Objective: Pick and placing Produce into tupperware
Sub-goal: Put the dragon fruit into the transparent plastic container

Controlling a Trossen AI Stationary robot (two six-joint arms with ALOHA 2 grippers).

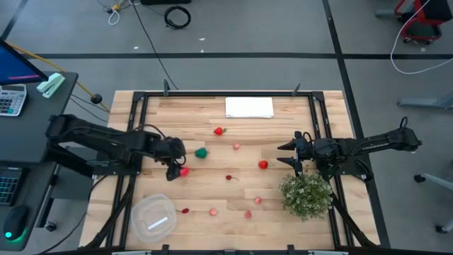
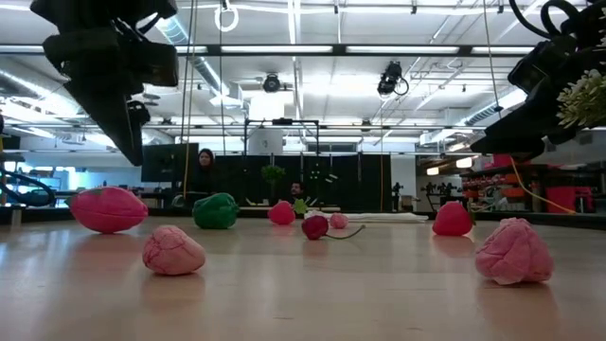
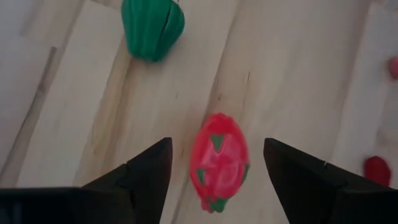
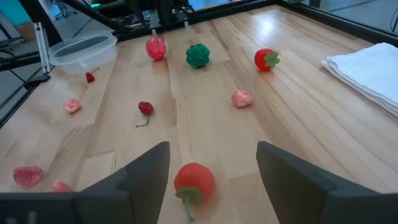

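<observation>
My left gripper (image 1: 173,168) is open and hangs just above a red-pink fruit with green flecks (image 3: 219,162), one finger on either side of it, not touching; the low view shows the gripper (image 2: 123,133) above that fruit (image 2: 107,208). A green pepper (image 1: 202,151) lies just beyond it. My right gripper (image 1: 284,154) is open, and a red strawberry (image 4: 194,180) lies on the table ahead between its fingers. The clear round tupperware (image 1: 153,218) stands near the front left. More small red and pink pieces (image 1: 228,177) lie scattered over the table's middle.
A bushy green plant (image 1: 306,195) stands at the right, close beside my right arm. A folded white sheet (image 1: 249,107) lies at the far edge. A strawberry (image 1: 219,131) and a pink piece (image 1: 236,146) lie toward the far side. A black frame (image 1: 212,93) borders the wooden table.
</observation>
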